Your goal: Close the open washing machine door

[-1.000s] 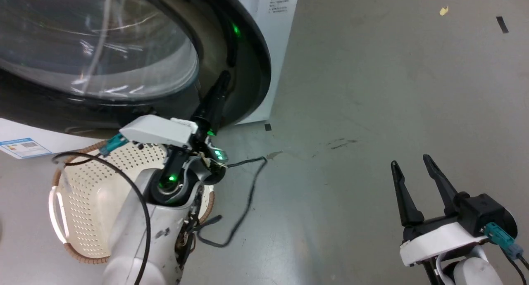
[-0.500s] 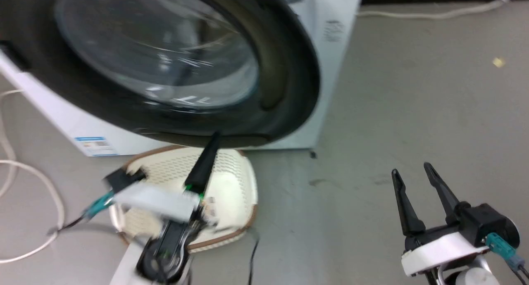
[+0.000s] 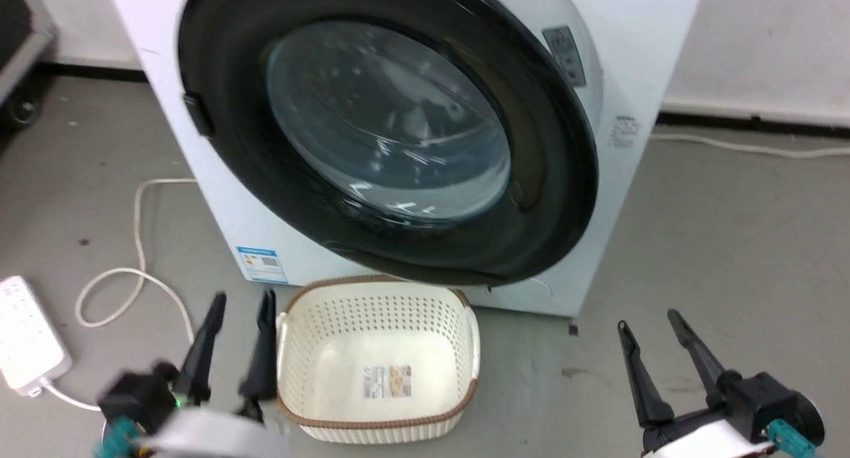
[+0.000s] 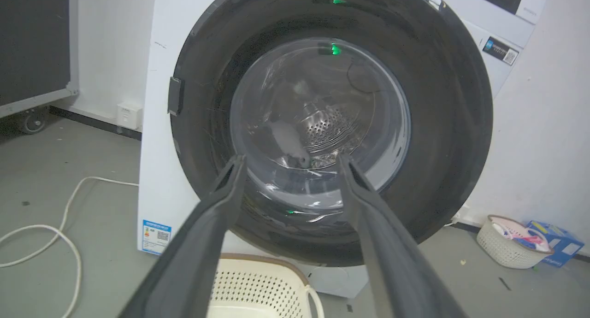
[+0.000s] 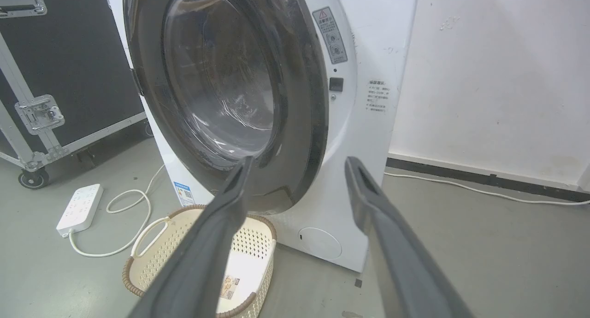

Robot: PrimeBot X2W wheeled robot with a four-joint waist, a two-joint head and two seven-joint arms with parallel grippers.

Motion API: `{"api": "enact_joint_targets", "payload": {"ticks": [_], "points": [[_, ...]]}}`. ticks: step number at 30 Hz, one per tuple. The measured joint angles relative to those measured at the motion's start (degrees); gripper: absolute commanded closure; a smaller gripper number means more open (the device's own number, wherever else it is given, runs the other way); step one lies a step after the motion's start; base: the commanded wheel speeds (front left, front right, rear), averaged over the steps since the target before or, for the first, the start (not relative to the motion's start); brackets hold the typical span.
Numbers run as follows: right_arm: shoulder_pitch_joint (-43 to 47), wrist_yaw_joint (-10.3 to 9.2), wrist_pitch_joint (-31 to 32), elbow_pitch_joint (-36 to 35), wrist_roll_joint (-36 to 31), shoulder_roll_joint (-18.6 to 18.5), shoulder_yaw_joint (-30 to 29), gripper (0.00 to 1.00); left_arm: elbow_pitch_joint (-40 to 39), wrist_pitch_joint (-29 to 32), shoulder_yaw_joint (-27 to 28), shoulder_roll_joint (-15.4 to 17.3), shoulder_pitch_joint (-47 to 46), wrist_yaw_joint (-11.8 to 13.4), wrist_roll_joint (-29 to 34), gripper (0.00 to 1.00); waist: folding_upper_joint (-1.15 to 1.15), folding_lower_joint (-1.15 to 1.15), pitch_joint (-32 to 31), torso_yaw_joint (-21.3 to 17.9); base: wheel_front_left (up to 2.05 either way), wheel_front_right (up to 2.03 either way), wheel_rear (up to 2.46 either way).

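Judging by how it stands, the washing machine (image 3: 637, 66) is square on the floor and gives no trouble itself; the risk lies in the washing machine door (image 3: 388, 126). Its black rim stands away from the white front, so the latch has not caught. Left so, the door may swing out further, and the task would stay unfinished.

A second push carries its own hazard: contact on the bulging glass instead of the rim could slide off or scrape.

Below the door's lower edge stands a cream perforated laundry basket (image 3: 372, 312), close to the machine's front. A door swinging open would pass just above it, and an arm reaching forward could shove it into the machine.

Both grippers hang low and well apart from the door, fingers spread and holding nothing: the left gripper (image 3: 243, 300) just beside the basket's rim, the right gripper (image 3: 646, 320) over bare floor.

Smallest, the white cord (image 3: 136, 245) loops on the floor to the left – a wheel could snag it.
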Motion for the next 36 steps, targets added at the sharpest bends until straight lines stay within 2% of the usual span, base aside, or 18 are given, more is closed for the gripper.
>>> {"api": "enact_joint_targets", "payload": {"ticks": [1, 2, 3, 6, 7, 10, 11, 12, 13, 17, 20, 22, 23, 24, 27, 29, 30, 36], "points": [[0.0, 0.00, 0.0, 0.0, 0.0, 0.0, 0.0, 0.00, 0.0, 0.0, 0.0, 0.0, 0.0, 0.0, 0.0, 0.00, 0.00, 0.00, 0.0, 0.0, 0.00, 0.00, 0.00], [0.8, 0.00, 0.0, -0.3, 0.0, 0.0, 0.4, 0.00, -1.0, 0.0, 0.8, -1.0, 3.0, 0.4, 7.1, 0.00, 0.00, 0.00, -0.9, 0.9, 0.00, 0.00, 0.00], [0.8, 0.00, 0.0, -0.3, 0.0, 0.0, 0.4, 0.00, -1.0, 0.0, 0.8, -1.0, 3.0, 0.4, 7.1, 0.00, 0.00, 0.00, -0.9, 0.9, 0.00, 0.00, 0.00], [1.7, 0.00, 0.0, -0.5, 0.0, 0.1, 0.5, 0.00, -1.3, 0.0, 0.8, -1.6, 6.6, 1.2, 15.3, 0.00, 0.00, 0.01, -1.8, 2.0, 0.00, 0.00, 0.00], [2.0, 0.00, 0.0, -0.5, 0.0, 0.1, 0.4, 0.00, -1.6, 0.0, 1.3, -3.2, 8.4, 1.6, 17.3, 0.00, 0.00, 0.00, -2.1, 2.6, 0.00, 0.00, 0.00], [2.1, 0.00, 0.0, -0.6, 0.0, 0.1, 0.5, 0.00, -1.7, 0.0, 1.2, -4.0, 9.4, 1.5, 19.5, 0.00, 0.00, 0.01, -2.3, 3.2, 0.00, 0.00, 0.00], [2.2, 0.00, 0.0, -0.5, 0.0, 0.1, 0.4, 0.25, -1.8, 0.0, 1.1, -4.1, 9.6, 1.4, 20.7, 0.00, 0.00, 0.01, -2.4, 3.5, 0.00, 0.00, 0.00], [2.4, 0.00, 0.0, -0.2, 0.6, 0.1, 0.3, 0.25, -1.9, 0.0, 1.0, -4.2, 9.7, 1.2, 21.5, 0.00, 0.00, 0.01, -2.4, 3.9, 0.00, 0.00, 0.00], [2.7, 0.00, 0.0, 0.2, 1.4, 0.2, 0.1, 1.00, -2.0, 0.0, 0.9, -4.3, 9.7, 0.9, 22.2, 0.00, 0.00, 0.01, -2.3, 4.2, 0.00, 0.00, 0.00], [2.6, -0.01, 0.0, -0.2, 2.8, 0.2, 0.4, 1.00, -3.9, 0.0, -0.6, -4.9, 9.3, -0.1, 25.7, 0.00, 0.00, 0.01, -0.3, 5.7, 0.00, 0.00, 0.00], [0.3, -0.01, 0.1, -0.5, 2.4, -1.4, 3.4, 1.00, -4.1, 0.0, -1.4, -5.2, 8.0, -0.4, 27.2, 0.00, 0.00, 0.02, 1.9, 6.4, 0.00, 0.00, 0.00], [-2.7, 0.00, 1.1, -0.5, 2.7, -3.2, 5.5, 1.00, -4.2, 0.0, -1.9, -5.6, 7.0, -0.4, 27.6, 0.00, 0.00, 0.02, 3.5, 6.9, 0.00, 0.00, 0.00], [-6.6, 0.00, 2.6, -0.5, 3.4, -5.5, 8.3, 1.00, -4.4, 0.0, -2.3, -6.3, 6.1, -0.4, 27.6, 0.00, 0.00, 0.03, 5.1, 7.3, 0.00, 0.00, 0.00], [-6.6, 0.00, 2.6, -0.5, 3.4, -5.5, 8.3, 1.00, -4.4, 0.0, -2.3, -6.3, 6.1, -0.4, 27.6, 0.00, 0.00, 0.03, 5.1, 7.3, 0.00, 0.00, 0.00], [-13.4, 0.00, 5.7, 0.1, 4.8, -9.6, 10.9, 1.00, -4.4, 0.0, -3.1, -6.7, 4.4, -0.4, 28.0, 0.00, 0.00, 0.03, 7.8, 8.1, 0.00, 0.00, 0.00], [-17.8, 0.00, 8.2, 1.6, 8.1, -11.4, 11.2, 1.00, -4.3, 0.0, -3.4, -7.0, 3.1, -0.5, 28.0, 0.00, 0.00, 0.03, 9.5, 8.7, 0.00, 0.00, 0.00], [-24.3, 0.00, 11.1, 3.9, 11.9, -14.2, 12.1, 1.00, -4.3, 0.0, -3.7, -7.6, 1.4, -0.5, 28.0, 0.00, 0.00, 0.03, 11.9, 9.5, 0.00, 0.00, 0.00], [-34.8, 0.22, 14.0, 9.9, 16.1, -20.1, 13.0, 1.00, -4.4, 0.0, -4.4, -8.2, -1.3, -0.4, 28.0, 0.00, 0.00, 0.04, 16.2, 11.1, 0.00, 0.00, 0.00]]}}
